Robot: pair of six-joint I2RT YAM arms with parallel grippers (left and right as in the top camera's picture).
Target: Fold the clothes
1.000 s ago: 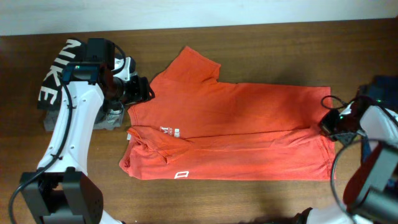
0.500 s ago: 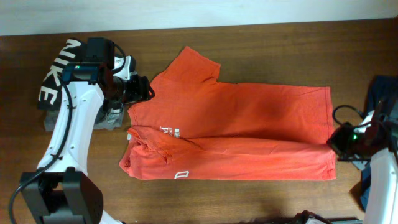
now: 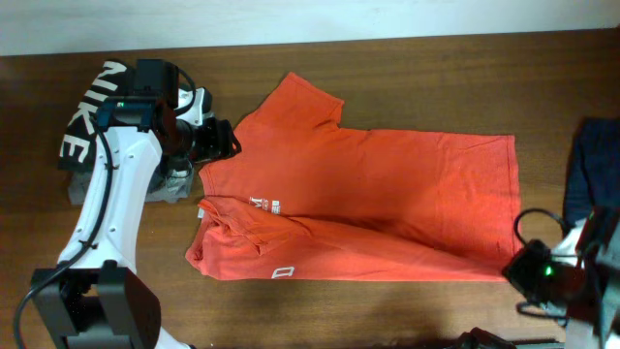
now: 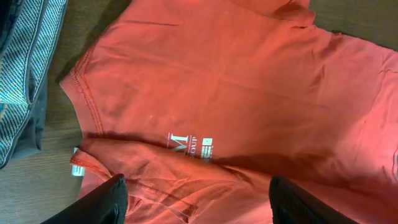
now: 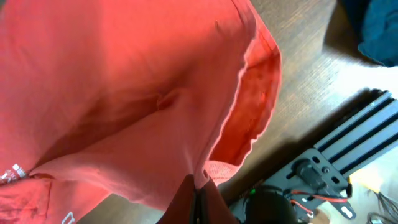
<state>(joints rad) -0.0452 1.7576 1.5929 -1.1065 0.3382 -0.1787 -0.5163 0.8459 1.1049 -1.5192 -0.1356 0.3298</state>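
The clothes, a red-orange T-shirt (image 3: 368, 194), lie spread across the wooden table with the neck to the left. The near long side is folded over, and white lettering (image 3: 268, 206) shows by the fold. My left gripper (image 3: 221, 141) hangs open above the collar end. In the left wrist view its fingers (image 4: 106, 205) straddle the wrinkled shirt (image 4: 217, 81) near the white print (image 4: 189, 144) and the neck tag (image 4: 78, 169), holding nothing. My right gripper (image 3: 513, 269) is shut on the shirt's near right hem corner. The right wrist view shows the right gripper (image 5: 199, 193) with cloth (image 5: 124, 93) pinched between its jaws.
A black garment with white NIKE letters (image 3: 82, 116) and a grey garment (image 3: 170, 184) lie at the far left, under my left arm. A dark blue cloth (image 3: 596, 165) lies at the right edge. A black rail with wiring (image 5: 348, 143) runs along the table's near edge.
My right gripper has moved toward the table's near edge, dragging the shirt's hem corner along and stretching the folded layer. The left arm has stayed still and open.
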